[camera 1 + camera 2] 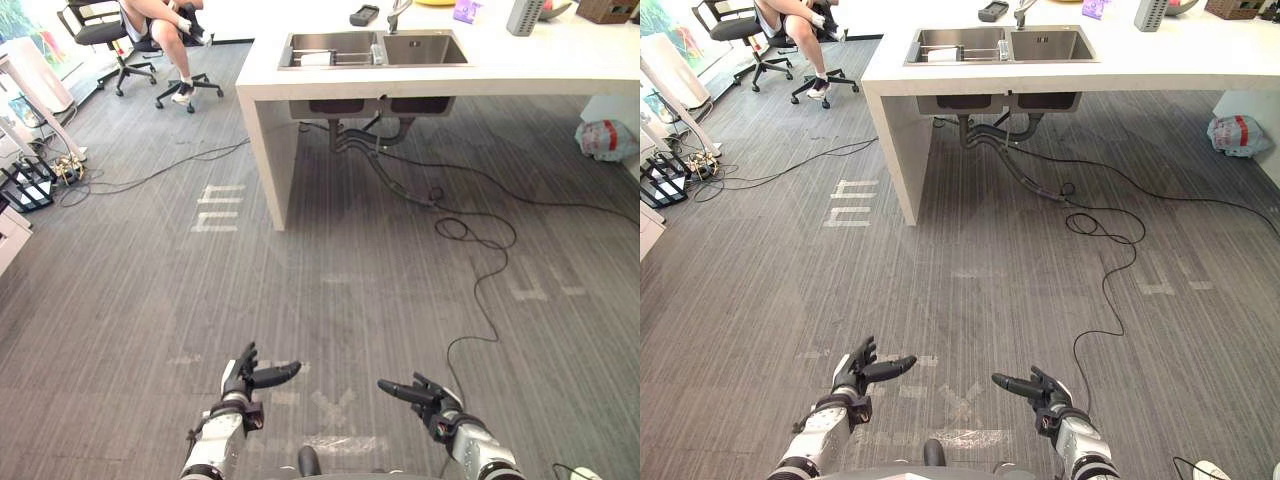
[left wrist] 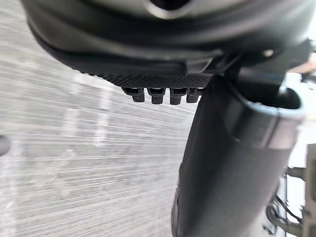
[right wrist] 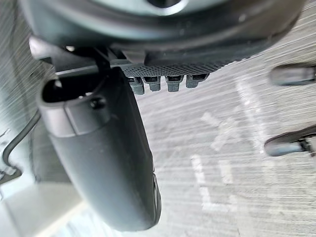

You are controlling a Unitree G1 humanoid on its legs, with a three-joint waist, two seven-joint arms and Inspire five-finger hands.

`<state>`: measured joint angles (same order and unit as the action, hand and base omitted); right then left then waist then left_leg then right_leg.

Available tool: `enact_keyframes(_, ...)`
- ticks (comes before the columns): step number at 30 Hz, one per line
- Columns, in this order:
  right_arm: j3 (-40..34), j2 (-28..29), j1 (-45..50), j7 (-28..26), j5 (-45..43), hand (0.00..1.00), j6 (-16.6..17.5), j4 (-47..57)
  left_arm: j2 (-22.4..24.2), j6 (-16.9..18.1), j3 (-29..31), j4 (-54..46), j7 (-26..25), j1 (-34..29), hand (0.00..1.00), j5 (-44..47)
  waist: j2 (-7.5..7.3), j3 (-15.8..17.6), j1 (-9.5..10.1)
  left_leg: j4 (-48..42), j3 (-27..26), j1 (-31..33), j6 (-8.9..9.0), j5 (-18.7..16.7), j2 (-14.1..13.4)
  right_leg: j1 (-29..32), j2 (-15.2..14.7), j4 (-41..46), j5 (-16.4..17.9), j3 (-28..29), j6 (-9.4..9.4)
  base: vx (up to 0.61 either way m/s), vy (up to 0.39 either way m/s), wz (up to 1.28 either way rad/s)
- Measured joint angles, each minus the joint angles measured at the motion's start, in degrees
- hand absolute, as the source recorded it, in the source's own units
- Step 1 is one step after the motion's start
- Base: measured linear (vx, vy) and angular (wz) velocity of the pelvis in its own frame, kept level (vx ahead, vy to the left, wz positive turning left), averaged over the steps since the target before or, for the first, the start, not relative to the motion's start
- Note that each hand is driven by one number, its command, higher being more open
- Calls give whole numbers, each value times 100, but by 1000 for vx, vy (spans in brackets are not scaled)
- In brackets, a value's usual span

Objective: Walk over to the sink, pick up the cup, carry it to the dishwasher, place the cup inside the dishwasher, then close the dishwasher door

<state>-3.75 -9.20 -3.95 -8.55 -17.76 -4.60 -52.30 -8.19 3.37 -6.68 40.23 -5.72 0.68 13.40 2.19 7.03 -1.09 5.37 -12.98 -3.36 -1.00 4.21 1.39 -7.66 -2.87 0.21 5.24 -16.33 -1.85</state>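
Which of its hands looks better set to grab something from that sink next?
Right, slightly. Both the left hand and right hand are open and empty, far from the sink, but the sink lies more on the right hand's side. It must walk there first.

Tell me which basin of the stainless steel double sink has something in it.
The left basin: a pale item lies along its near edge. The right basin looks bare.

**What I cannot make out from here**

A pale thing (image 1: pixel 315 59) lies in the left basin of the sink (image 1: pixel 430 50), too small for me to identify. The top edge cuts off the seated person (image 1: pixel 160 22) and a grey object (image 1: pixel 524 16) on the counter (image 1: pixel 560 65).
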Motion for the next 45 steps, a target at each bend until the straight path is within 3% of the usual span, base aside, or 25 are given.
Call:
enact_keyframes(3,81,-2,-14,-5,-12,100,7,234,17,-150,-20,-9,87,2,100,21,0,0,-16,-2,-9,0,-1,1,0,2,0,-2,1,11,-1,0,0,0)
enact_keyframes(10,198,19,-34,-27,-362,100,-166,351,19,-914,-56,158,578,-163,100,709,0,0,-35,-8,-165,-42,-1,1,-40,37,19,40,-6,158,-26,-6,-2,-10)
enact_keyframes(12,202,67,-10,-14,-516,100,-210,336,52,-1024,-44,338,615,-200,100,935,2,0,-38,-7,-188,-67,0,0,-61,37,32,46,-16,217,-105,-28,-5,-16)
enact_keyframes(15,186,188,70,270,-795,100,-184,329,147,-1357,74,717,736,-258,100,1650,4,1,-88,-5,-206,-83,3,-2,-74,35,39,51,-32,257,-163,-39,9,-6)
enact_keyframes(16,178,237,116,378,-804,100,-172,316,152,-1663,103,822,876,-312,100,2210,5,1,-107,-4,-214,-96,5,-3,-74,30,37,60,-38,270,-173,-35,16,-3)
enact_keyframes(18,92,325,192,434,-811,100,-142,220,219,-1901,214,1035,1088,-363,100,2605,4,6,-118,-3,-233,-117,6,-4,-75,8,36,61,-54,286,-199,-44,21,-2)
enact_keyframes(24,-51,465,499,104,-806,100,-147,-326,340,-1583,493,1382,1399,-294,100,2213,18,9,-135,1,-367,-202,5,-8,-66,-14,23,44,-111,408,-162,-57,31,-12)
enact_keyframes(29,-108,440,506,18,-806,100,-162,-380,422,-1298,524,1426,939,-279,100,1813,14,17,-135,3,-385,-152,-5,-31,-42,53,7,29,-140,458,-83,-42,36,-3)
enact_keyframes(37,-276,433,418,-14,-806,100,-163,-595,408,-1333,638,1580,999,-156,100,1664,-46,62,-117,0,-480,-110,-149,-138,5,159,-39,116,-101,538,-100,38,13,-6)
enact_keyframes(41,-271,334,379,-24,-813,100,-165,-595,392,-1395,606,1583,1091,-92,100,1606,-35,87,-122,-33,-491,-165,-207,-258,24,602,-187,1195,173,456,-377,119,51,-3)
enact_keyframes(43,-275,314,211,-17,-1060,100,-181,-569,234,-1450,405,1582,1065,20,100,1716,-79,221,-118,-70,-468,-450,-363,-292,-35,1065,-377,2728,192,244,-397,112,79,9)
enact_keyframes(45,-272,290,162,-24,-1365,100,-180,-508,162,-1492,381,1560,1039,174,100,1991,-137,318,-124,-181,-320,-698,-474,-466,21,1387,-647,3675,404,123,-338,94,51,35)
